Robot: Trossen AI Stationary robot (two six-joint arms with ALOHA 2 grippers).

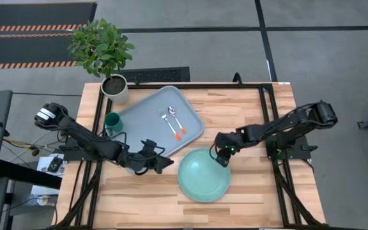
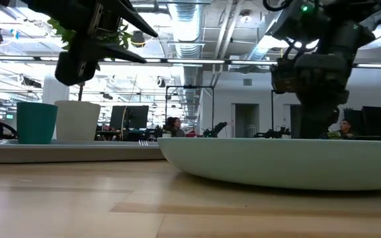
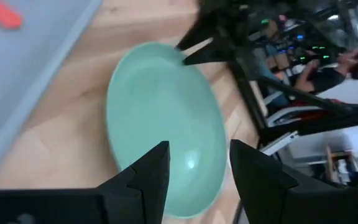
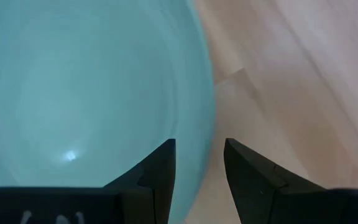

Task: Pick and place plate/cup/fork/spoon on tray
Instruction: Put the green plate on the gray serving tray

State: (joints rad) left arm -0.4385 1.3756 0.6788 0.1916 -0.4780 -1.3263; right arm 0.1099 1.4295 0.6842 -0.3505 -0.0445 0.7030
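The plate (image 1: 204, 175), lying on the table (image 1: 267, 198) at lower centre just below the tray (image 1: 136, 115), seems to be the step in hand: the right gripper (image 1: 223, 158) is held over its upper right rim, fingers parted and empty, so the rim must be straddled and closed on. The left gripper (image 1: 165, 163), also open, hangs at the plate's left, while the fork (image 1: 169, 122) and spoon (image 1: 177, 119) occupy the tray's middle, the cup (image 1: 112, 121) its left edge and the plant pot (image 1: 115, 87) its far corner.

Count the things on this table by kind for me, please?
Tray: 1
Plate: 1
Cup: 1
Fork: 1
Spoon: 1
Potted plant: 1
Total: 6
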